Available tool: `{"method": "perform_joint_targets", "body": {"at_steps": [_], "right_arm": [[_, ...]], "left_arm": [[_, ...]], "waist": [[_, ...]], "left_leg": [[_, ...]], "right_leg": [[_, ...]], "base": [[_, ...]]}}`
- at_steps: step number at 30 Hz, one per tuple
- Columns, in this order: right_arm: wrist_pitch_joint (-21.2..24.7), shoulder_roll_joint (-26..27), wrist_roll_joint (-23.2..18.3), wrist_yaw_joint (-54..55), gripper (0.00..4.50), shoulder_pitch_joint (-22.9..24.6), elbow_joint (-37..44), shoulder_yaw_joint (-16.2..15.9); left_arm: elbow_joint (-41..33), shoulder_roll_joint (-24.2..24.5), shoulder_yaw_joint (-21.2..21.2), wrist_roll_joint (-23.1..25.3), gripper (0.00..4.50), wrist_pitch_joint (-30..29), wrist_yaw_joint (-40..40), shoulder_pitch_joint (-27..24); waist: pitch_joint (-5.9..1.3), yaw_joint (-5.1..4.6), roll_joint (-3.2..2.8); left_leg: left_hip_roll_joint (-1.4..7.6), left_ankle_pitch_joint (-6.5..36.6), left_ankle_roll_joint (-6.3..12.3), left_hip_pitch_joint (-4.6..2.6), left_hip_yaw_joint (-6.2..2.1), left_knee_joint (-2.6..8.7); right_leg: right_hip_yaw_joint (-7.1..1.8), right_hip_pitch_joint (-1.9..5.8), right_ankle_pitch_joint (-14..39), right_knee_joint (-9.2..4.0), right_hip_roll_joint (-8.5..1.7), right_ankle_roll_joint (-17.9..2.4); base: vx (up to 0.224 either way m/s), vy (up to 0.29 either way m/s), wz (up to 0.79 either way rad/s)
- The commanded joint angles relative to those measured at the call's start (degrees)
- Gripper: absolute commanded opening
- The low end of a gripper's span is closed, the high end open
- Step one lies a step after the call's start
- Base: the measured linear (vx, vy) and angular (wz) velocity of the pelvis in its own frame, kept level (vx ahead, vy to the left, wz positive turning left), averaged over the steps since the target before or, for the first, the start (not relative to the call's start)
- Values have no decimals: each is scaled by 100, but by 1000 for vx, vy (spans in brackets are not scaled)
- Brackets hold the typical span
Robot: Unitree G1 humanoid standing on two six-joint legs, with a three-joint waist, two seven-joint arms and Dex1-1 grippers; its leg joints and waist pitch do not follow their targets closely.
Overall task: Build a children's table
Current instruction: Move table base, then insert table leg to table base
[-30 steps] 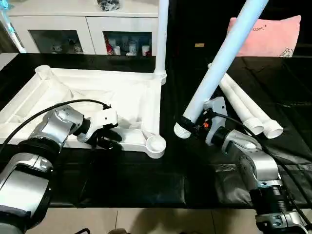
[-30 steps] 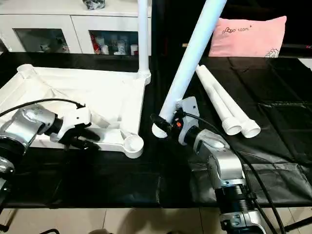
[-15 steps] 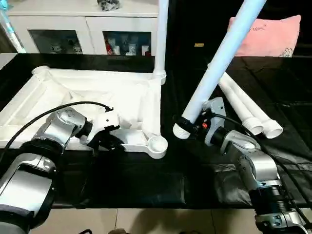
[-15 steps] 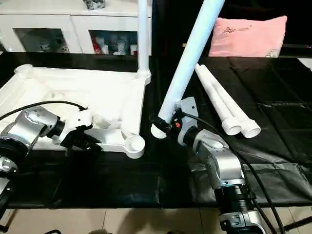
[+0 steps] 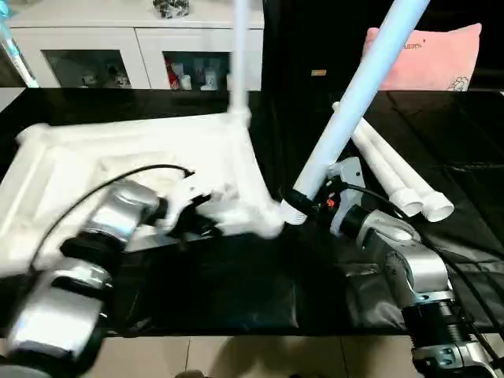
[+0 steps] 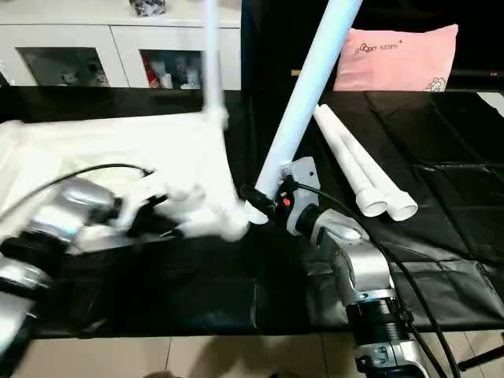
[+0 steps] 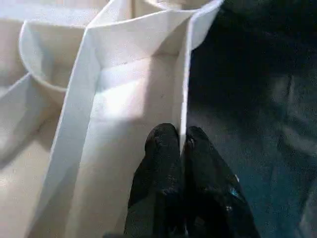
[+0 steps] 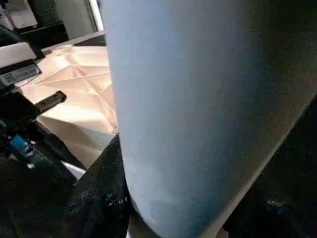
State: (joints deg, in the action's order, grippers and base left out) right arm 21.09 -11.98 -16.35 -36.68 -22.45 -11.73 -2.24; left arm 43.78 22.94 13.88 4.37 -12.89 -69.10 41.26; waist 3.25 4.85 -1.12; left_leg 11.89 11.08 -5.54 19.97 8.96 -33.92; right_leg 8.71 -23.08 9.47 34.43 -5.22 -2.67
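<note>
Tabletop [image 5: 142,150]: white moulded plastic, smooth, soft sheen, thin ribs on the upturned underside.
Held leg [image 5: 354,102]: white plastic tube, smooth, satin; ridged collar at its lower end.
Two loose legs [image 5: 394,177], toward the table's right edge: same smooth white plastic.
Table [image 5: 236,291]: covered in black sheeting, glossy, wrinkled.
Left pincer [image 7: 179,144]: fingers [image 7: 161,148] black, matt, slightly grainy.
Forearms [image 5: 409,268]: brushed silver metal; black rubbery cables.
Pillow [image 5: 441,59]: pink cloth, matt.
Cabinet [image 5: 102,39]: white, smooth, with glass doors.
</note>
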Motion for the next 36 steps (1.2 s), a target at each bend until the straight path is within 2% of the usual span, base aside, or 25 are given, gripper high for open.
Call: {"method": "perform_joint_targets", "body": {"at_steps": [1,3,7,8,14,15,16,18,21,26,32,36], "right_arm": [[-21,-4,-27,-30,195,-9,35,-11],[-30,-14,-23,-39,195,-20,15,-10],[-37,-33,-24,-50,195,-71,-41,15],[-35,-37,-25,-54,195,-75,-46,22],[2,-17,-18,-67,195,-110,-69,-12],[10,-17,-20,-70,195,-113,-66,-16],[14,-19,-20,-77,195,-102,-54,-26],[0,-34,-16,-97,195,-109,-86,-29],[-10,-47,-17,-107,195,-126,-117,-20],[-11,-47,-14,-105,195,-154,-134,-22],[-8,-39,-5,-123,195,-194,-149,-30],[-14,-42,3,-141,195,-225,-182,-43]], "left_arm": [[-120,23,42,-5,0,52,41,-214],[-227,10,65,15,0,152,57,-302],[-538,13,91,21,0,375,84,-490],[-685,19,96,-11,0,381,99,-564],[-1054,-40,-118,-319,0,468,161,-796],[-1041,-55,-142,-361,28,384,131,-790],[-1058,-35,-133,-375,28,387,63,-808],[-1061,-2,-108,-333,55,462,44,-814],[-1078,20,-104,-280,60,485,141,-811],[-954,72,-46,-215,60,506,149,-750],[-730,131,34,-127,3,557,182,-636],[-721,197,140,-23,0,652,125,-637]], "waist": [[-449,33,-21],[-445,42,-27],[-443,35,-22],[-445,43,1],[-433,30,38],[-433,39,34],[-433,36,34],[-439,42,39],[-438,39,37],[-431,39,50],[-428,36,51],[-437,34,50]], "left_leg": [[116,719,278,45,1,349],[113,755,284,25,9,350],[117,779,261,29,3,360],[125,758,258,34,0,361],[117,702,299,39,21,361],[113,701,300,30,22,359],[111,691,301,36,24,359],[111,653,310,43,25,355],[120,654,311,36,24,358],[109,687,301,37,29,360],[107,707,278,39,25,364],[113,677,289,37,25,361]], "right_leg": [[-383,426,1462,-450,-383,-722],[-383,408,1517,-465,-374,-686],[-382,409,1562,-467,-372,-624],[-389,416,1552,-450,-389,-633],[-395,395,1612,-455,-373,-608],[-396,392,1653,-457,-378,-588],[-397,396,1669,-460,-380,-576],[-398,397,1657,-453,-385,-560],[-401,388,1589,-453,-380,-566],[-396,388,1743,-475,-381,-494],[-389,390,1868,-485,-385,-423],[-396,385,1759,-470,-382,-460]], "base": [[0,0,0],[0,0,0],[0,0,0],[0,0,0],[0,0,0],[0,0,0],[0,0,0],[0,0,0],[0,0,0],[0,0,0],[0,0,0],[0,0,0]]}}
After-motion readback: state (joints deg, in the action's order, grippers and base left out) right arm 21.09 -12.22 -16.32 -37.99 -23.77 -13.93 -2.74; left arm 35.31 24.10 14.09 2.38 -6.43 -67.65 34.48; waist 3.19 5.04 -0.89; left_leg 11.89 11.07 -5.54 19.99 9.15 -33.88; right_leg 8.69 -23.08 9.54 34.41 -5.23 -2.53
